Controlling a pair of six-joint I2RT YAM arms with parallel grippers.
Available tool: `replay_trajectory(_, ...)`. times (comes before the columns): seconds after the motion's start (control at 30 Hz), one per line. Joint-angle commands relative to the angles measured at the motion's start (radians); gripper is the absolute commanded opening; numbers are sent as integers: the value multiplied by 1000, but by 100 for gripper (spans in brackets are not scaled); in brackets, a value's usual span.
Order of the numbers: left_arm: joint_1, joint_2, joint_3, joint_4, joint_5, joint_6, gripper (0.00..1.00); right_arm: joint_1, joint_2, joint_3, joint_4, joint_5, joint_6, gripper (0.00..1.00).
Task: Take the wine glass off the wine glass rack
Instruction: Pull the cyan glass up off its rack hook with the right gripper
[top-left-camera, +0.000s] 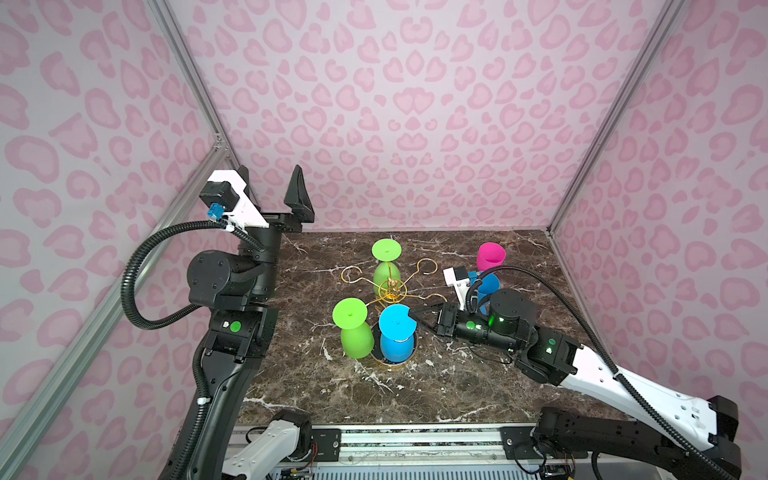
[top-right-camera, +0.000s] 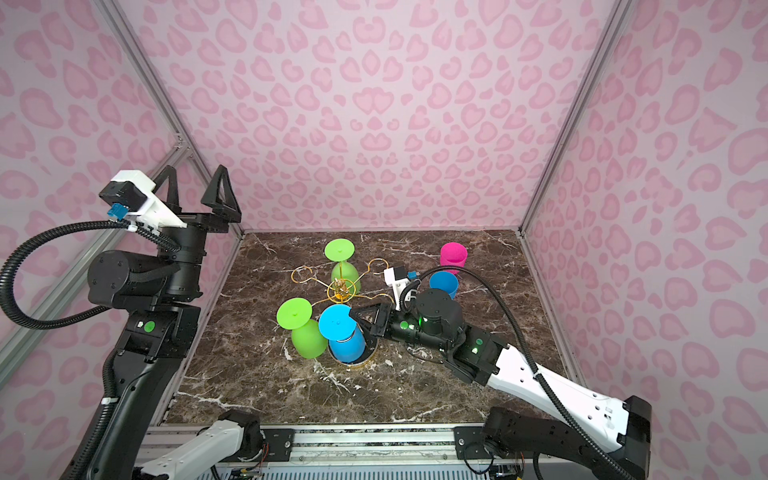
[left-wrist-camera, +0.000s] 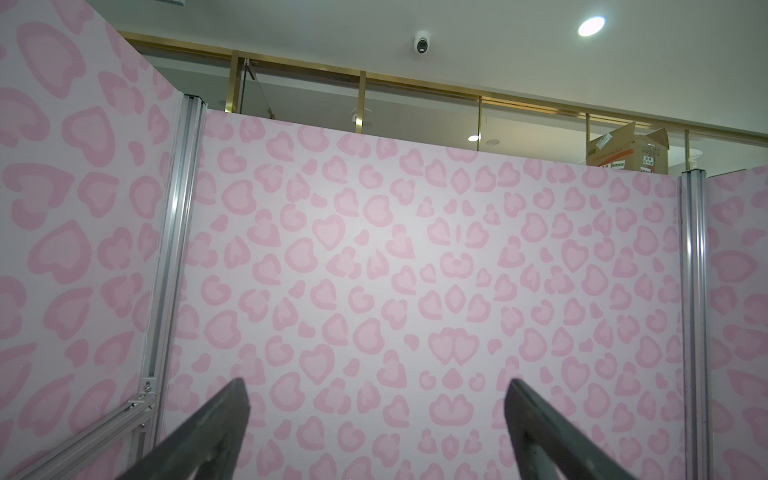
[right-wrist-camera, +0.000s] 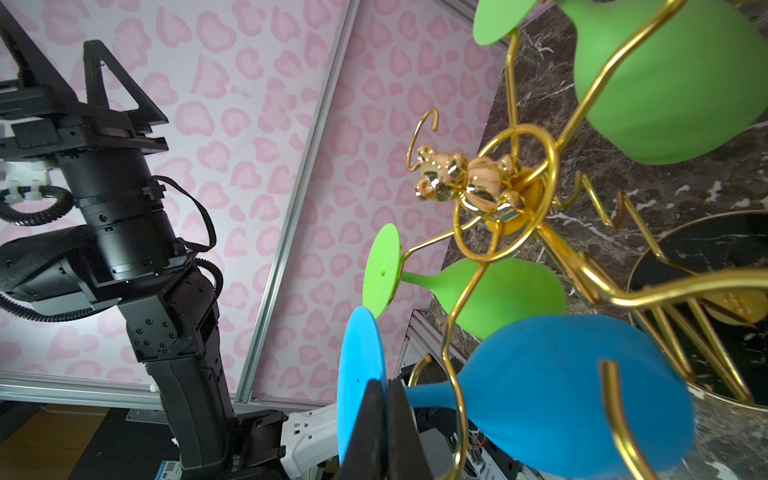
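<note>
**1. Location**
The blue glass hangs bowl-down on the rack, on the arm nearest the robot. Its stem sits in a loop hook and its foot lies above the wire. A green glass hangs just beside it; whether the bowls touch cannot be told. A second green glass hangs on the far side. The rack stands near the middle of the table.

**2. Handling**
- The surface is matte and opaque, so the glass is probably moulded plastic or silicone: light and not brittle.
- The foot is a thin disc and may flex under a pinch.
- The bowl is wide and rounded, so a grip there would likely slip.
- Take hold at the foot rim, or on the stem just under the foot.
- The hook is open on one side only, so the stem should leave sideways through that gap. A straight lift would likely drag the light wire rack along.

**3. Right arm**
The arm reaches in low from the right, forearm near level. The right gripper is clamped on the foot rim on the side facing the arm. In the wrist view the fingers stand together, with the disc edge pinched between them.

**4. Left arm**
The arm is folded upright at the left edge, well apart from the rack. The left gripper points up at the wall, jaws wide apart and empty
</note>
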Motion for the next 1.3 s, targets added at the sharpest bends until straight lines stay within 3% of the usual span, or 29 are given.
replay_trajectory(0.0,2,-4,1,50,-6,10,97,-5,-2,-3,35,31,-7,0)
replay_trajectory(0.8,1,-4,0,51,-8,10,97,-20,47,26,51,71,-13,0)
replay_trajectory(1.27,1,-6,-2,52,-15,18,97,-4,99,69,40,18,-43,0)
